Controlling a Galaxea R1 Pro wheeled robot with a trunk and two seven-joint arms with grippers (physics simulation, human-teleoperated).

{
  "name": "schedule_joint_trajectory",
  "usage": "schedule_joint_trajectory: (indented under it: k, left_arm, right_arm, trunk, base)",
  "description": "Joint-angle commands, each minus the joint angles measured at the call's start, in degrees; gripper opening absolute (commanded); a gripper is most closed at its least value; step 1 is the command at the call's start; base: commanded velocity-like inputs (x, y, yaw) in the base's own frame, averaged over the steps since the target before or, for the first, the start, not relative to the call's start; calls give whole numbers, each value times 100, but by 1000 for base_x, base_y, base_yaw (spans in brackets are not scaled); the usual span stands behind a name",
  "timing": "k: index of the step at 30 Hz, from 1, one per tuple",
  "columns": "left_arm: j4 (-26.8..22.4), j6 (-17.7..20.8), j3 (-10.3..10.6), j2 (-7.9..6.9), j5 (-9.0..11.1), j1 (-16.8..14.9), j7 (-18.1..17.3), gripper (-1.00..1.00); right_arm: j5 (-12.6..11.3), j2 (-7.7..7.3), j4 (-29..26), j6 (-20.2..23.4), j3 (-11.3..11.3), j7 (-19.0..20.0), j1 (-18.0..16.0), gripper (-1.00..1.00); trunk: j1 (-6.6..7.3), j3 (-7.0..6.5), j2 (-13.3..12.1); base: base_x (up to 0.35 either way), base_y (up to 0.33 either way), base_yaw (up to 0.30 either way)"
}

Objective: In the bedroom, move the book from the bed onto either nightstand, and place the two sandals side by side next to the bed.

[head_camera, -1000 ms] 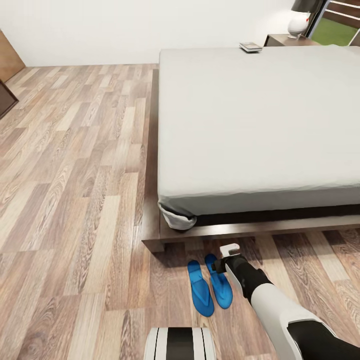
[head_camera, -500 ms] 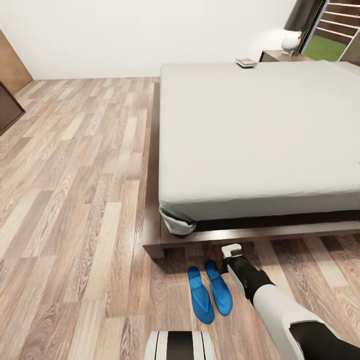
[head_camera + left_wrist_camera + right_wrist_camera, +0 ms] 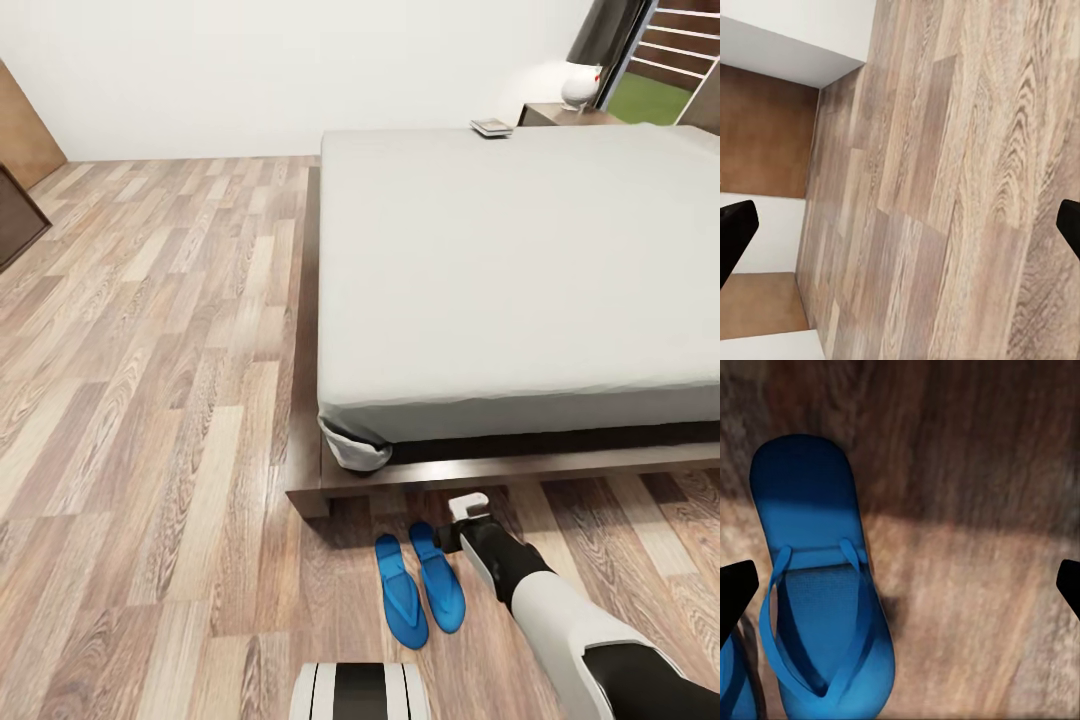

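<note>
The bed stands on the plank floor; the nightstand sits beyond its far edge; two sandals lie side by side on the floor by the bed's near corner; the book rests at the mattress's far edge; the right gripper hangs over one sandal, jaws wide apart; the left gripper likewise spread above bare floor.

I see even, bright light across the bed; a dark shadow under its frame falls over the floor, whose close-up wood grain looks soft.
</note>
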State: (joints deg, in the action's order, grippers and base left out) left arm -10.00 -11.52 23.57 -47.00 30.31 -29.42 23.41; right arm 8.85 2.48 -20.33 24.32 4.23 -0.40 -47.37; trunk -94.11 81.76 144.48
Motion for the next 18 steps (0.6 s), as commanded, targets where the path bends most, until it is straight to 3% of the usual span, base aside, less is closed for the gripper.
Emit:
schedule_joint_trajectory:
  k: [1,10,18]
  left_arm:
    - [-2,-17,50,-6,54,-2,20,100]
    - [-2,-17,51,-17,54,-2,19,100]
    - [-2,-17,58,-19,54,-2,16,100]
  right_arm:
    - [37,-7,-4,39,28,-4,-1,100]
    - [38,-89,49,45,31,-4,9,100]
    - [38,-286,363,-2,27,-4,33,100]
  trunk:
    - [1,4,1]
    - [1,4,1]
    - [1,4,1]
  base:
    - [0,0,0]
    - [0,0,0]
    - [0,0,0]
